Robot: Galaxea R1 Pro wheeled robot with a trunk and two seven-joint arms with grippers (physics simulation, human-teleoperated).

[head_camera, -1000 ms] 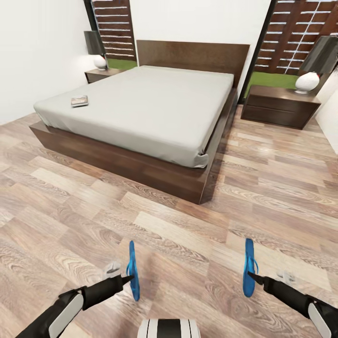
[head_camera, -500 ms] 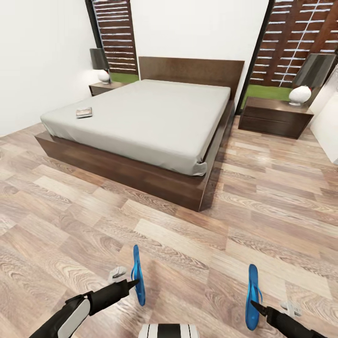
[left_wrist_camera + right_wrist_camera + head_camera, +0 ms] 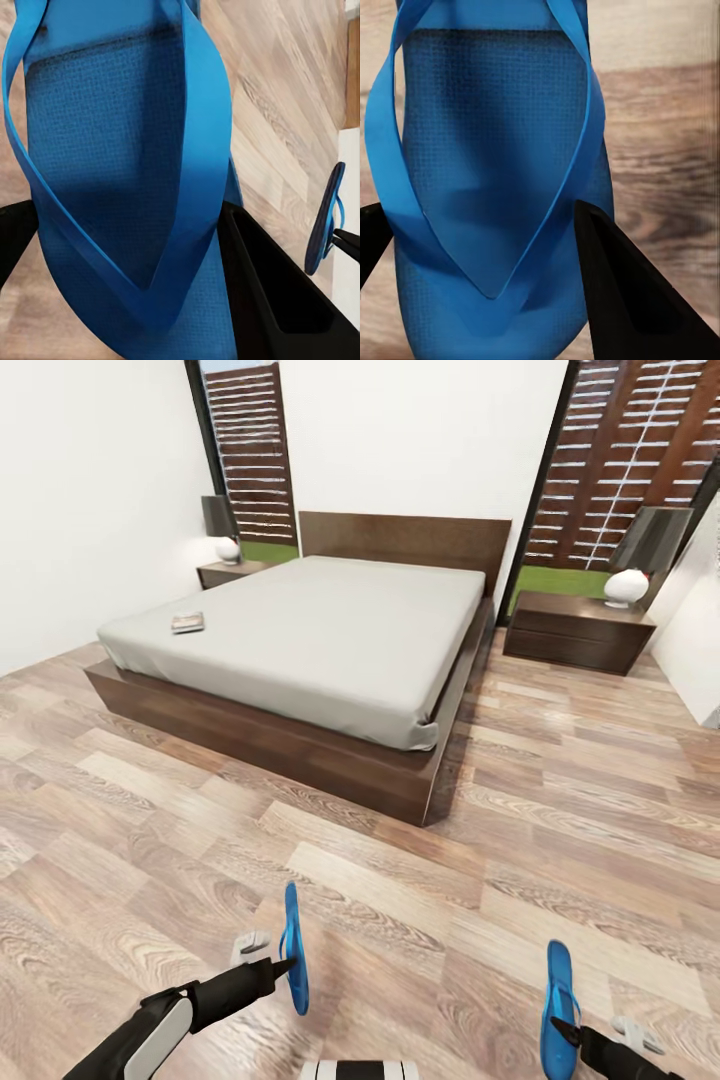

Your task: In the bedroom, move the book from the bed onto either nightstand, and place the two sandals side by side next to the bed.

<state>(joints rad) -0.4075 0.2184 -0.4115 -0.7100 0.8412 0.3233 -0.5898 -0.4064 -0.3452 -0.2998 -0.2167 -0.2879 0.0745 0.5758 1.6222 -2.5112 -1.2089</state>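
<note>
Both bright blue sandals hang on edge above the wood floor, one in each hand. My left gripper (image 3: 282, 966) is shut on the left sandal (image 3: 293, 945); up close the sandal (image 3: 127, 180) sits between the black fingers (image 3: 277, 292). My right gripper (image 3: 568, 1034) is shut on the right sandal (image 3: 557, 1005), seen close as sandal (image 3: 495, 180) between fingers (image 3: 622, 292). Ahead stands the bed (image 3: 310, 630) with the small book (image 3: 187, 623) near its left edge. A nightstand (image 3: 577, 630) is right of the bed, another nightstand (image 3: 228, 571) far left of the headboard.
A lamp (image 3: 625, 585) with a white round base stands on the right nightstand, a similar lamp (image 3: 225, 545) on the left one. Tall slatted windows flank the headboard. Bare plank floor (image 3: 420, 880) lies between me and the bed's foot corner (image 3: 430, 800).
The whole view has drawn back and tilted up, so the bed looks smaller and farther. The right sandal and gripper sit lower in frame; both sandals stay gripped.
</note>
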